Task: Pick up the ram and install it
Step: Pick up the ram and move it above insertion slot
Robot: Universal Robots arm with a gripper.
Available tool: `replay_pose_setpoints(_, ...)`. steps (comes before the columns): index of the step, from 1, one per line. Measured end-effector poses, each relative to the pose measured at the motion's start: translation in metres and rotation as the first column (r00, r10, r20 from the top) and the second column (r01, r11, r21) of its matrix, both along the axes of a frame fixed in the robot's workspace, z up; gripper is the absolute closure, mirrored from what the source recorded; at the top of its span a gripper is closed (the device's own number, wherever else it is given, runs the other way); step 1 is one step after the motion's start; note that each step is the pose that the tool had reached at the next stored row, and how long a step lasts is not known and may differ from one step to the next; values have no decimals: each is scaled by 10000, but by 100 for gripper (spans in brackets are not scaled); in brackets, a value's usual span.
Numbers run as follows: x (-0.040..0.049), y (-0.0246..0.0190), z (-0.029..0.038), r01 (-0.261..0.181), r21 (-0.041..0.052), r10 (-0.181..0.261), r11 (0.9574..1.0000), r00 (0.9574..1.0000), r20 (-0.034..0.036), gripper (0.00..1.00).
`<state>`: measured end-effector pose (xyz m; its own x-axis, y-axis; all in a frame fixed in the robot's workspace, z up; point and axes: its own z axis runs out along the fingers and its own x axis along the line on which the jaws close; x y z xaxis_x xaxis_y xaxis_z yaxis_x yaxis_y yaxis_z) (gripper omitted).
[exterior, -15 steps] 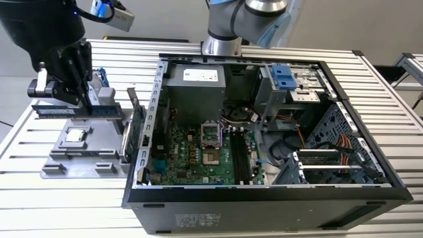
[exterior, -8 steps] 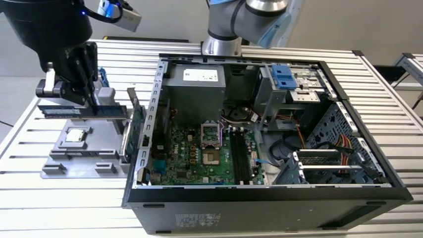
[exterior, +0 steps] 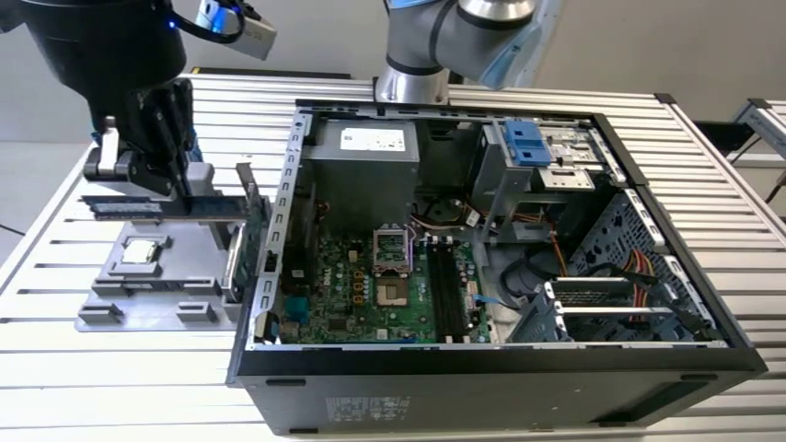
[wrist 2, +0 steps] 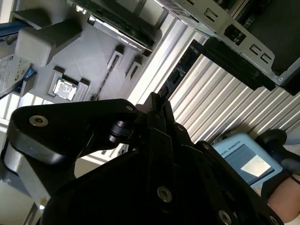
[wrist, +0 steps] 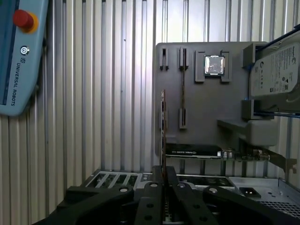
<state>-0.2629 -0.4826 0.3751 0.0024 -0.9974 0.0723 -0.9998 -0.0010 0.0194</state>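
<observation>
Near the bench's [exterior: 74, 368] left edge in the exterior view, the gripper [exterior: 150, 189] held the ram [exterior: 123, 208] level, its jaws pinched narrowly on the stick. It hung above a grey holder tray [exterior: 117, 308]. A processor chip [exterior: 142, 250] lay in the tray, whose far end was hidden behind the gripper. Just to the right an expansion card [exterior: 246, 230] stood on edge. Beyond it an open computer case [exterior: 491, 354] filled the bench's middle. In the first wrist view the ram showed edge-on as a thin line, one end lost between the fingers [wrist: 152, 190]. A hard drive [wrist: 276, 70] was partly cut off.
</observation>
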Motion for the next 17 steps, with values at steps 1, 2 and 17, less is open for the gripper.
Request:
replay_pose_setpoints(1,11,0,0,-1,1,1,10000,10000,1,100)
replay_pose_setpoints(2,23,0,0,-1,0,1,10000,10000,0,100)
replay_pose_setpoints(17,196,0,0,-14,0,14,10000,10000,0,100)
